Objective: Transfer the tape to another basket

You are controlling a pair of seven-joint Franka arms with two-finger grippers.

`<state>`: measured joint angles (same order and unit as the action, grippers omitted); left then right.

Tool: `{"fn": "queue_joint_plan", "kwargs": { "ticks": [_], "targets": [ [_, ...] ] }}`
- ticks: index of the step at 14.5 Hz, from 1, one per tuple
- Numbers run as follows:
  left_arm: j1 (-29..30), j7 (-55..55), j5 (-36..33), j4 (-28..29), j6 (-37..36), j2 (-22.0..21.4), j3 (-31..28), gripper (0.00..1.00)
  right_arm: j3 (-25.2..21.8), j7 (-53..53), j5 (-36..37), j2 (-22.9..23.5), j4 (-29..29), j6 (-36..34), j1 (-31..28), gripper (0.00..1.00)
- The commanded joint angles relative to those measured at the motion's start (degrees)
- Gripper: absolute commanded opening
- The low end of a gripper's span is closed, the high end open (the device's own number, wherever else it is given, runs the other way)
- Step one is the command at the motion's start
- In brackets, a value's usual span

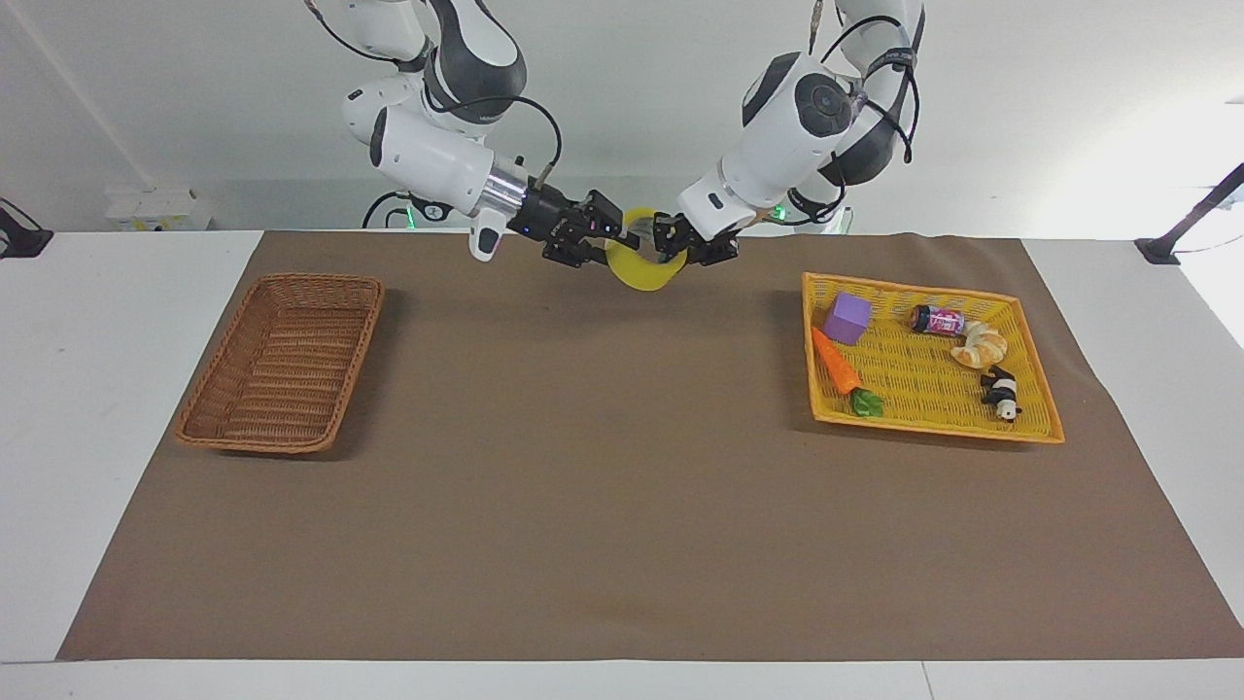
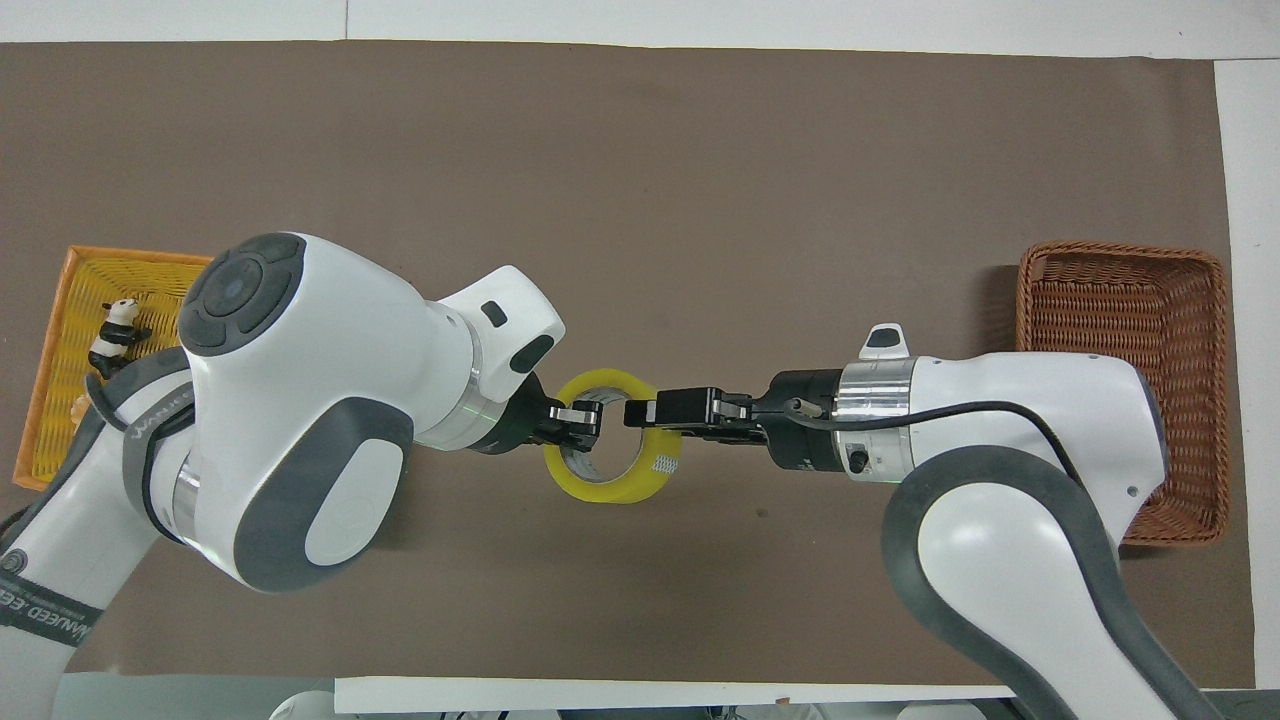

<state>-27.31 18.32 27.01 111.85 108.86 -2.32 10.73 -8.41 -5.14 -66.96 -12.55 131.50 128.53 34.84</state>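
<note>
**Two grippers, one tape: the handover hangs in mid-air**

Two sets of fingers are on the same roll right now. Reading the facing view from its left edge: the basket sits at the right arm's end of the table, nothing in it. Next comes the right gripper, reaching in level from that side with its fingers pinched onto the wall of the tape. The tape itself hangs above the brown mat, up at the robots' edge, midway between the two arms, its hole tilted upward as the overhead view shows. Then the left gripper, clamped on the opposite wall of the ring. Past it, at the left arm's end, lies the yellow tray with its purple cube, carrot, can, bun and panda.

Here is what the next move turns on: the basket lies out along the right arm's own side, well apart from the tape, and the right arm is plainly the nearer one to it. My read is that the left gripper must let go first; if both hang on while either pulls, the ring could twist or slip free.
</note>
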Motion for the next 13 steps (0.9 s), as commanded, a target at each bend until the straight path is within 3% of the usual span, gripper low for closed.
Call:
{"fn": "queue_joint_plan", "kwargs": {
  "ticks": [1, 11, 12, 13],
  "targets": [
    [-0.02, 0.48, 0.76, 0.74, 1.1, -0.94, 0.0, 0.07, 0.23, -0.66, -1.07, -1.6, 1.04, -1.26, -0.47, 0.0],
    [0.06, 0.48, 0.76, 0.74, 1.1, -0.94, 0.0, 0.1, 0.23, -0.75, -0.72, -1.6, 0.95, -1.35, -0.56, 0.0],
    [0.06, 0.57, 0.76, 0.65, 1.18, -0.94, 0.0, 0.25, 0.23, -0.75, -0.72, -1.6, 0.95, -1.35, -0.56, 0.0],
    [0.06, 0.49, 0.5, 0.47, 1.27, -0.85, 0.0, 0.74, 0.23, -0.75, -0.72, -1.6, 0.87, -1.35, -0.56, 0.0]
  ]
}}
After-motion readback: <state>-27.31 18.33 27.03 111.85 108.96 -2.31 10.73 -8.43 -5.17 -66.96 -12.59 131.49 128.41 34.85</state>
